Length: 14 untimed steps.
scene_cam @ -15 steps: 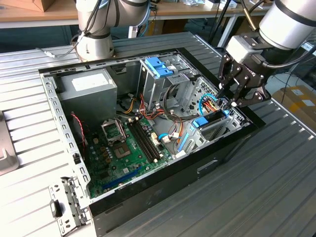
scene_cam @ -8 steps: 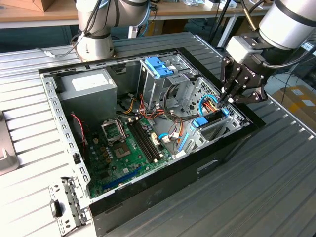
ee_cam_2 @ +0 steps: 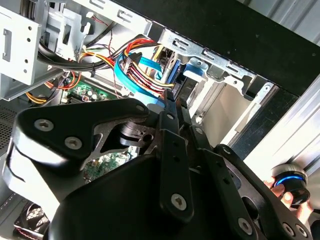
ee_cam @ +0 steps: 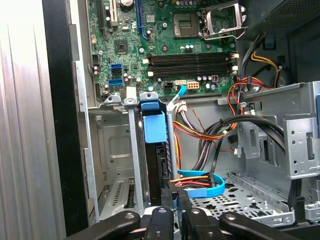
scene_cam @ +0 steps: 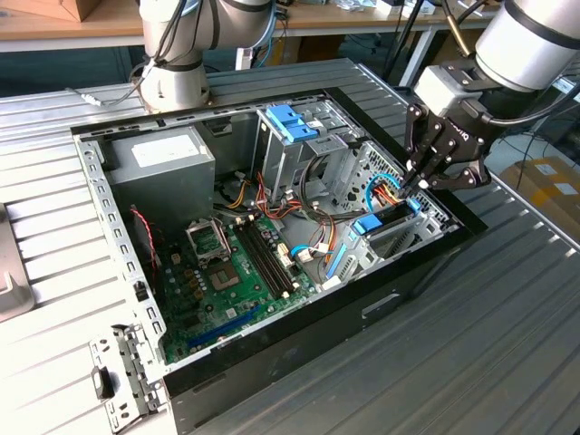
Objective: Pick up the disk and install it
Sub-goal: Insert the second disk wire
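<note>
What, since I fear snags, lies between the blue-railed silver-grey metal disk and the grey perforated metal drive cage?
First wrist view: orange, red and yellow wires, black cables and a flat blue cable cross between disk and drive cage.

A ribbed grey metal table [scene_cam: 507, 317] carries everything. An open black computer case [scene_cam: 299, 349] lies on its side in the middle of it. Near the case's corner, toward the exterior view's left, a loose perforated metal bracket [scene_cam: 122, 376] rests on the ribs. The robot's round base [scene_cam: 174, 86] stands on the table behind the case. At the exterior view's far left edge, part of a grey object [scene_cam: 11, 290] sits on the surface.
</note>
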Available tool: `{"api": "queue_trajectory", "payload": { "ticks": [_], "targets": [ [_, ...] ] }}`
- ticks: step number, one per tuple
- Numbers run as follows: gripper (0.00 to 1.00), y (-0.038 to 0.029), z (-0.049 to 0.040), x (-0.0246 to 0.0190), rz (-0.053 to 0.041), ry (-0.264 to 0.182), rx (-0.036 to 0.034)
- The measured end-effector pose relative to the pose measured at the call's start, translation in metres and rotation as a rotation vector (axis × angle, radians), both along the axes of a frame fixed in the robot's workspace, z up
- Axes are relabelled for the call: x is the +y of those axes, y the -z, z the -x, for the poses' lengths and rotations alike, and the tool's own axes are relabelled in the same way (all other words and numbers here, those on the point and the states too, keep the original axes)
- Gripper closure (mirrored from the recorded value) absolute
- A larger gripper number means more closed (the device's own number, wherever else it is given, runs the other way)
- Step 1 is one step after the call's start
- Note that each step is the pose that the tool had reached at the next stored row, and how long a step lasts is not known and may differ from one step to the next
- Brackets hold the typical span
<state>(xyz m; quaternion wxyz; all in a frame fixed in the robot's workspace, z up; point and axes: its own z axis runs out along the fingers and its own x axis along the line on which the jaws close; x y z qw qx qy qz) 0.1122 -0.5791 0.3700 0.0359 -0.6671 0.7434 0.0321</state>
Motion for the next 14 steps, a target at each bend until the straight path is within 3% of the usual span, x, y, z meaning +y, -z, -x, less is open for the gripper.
{"api": "queue_trajectory", "payload": {
  "ticks": [9,14],
  "targets": [
    [0.84,0.0016,0.0131,-0.0037,0.0002,0.000,0.0000],
    [0.84,0.0083,0.0150,-0.0057,0.0000,0.000,0.0000]
  ]
}}
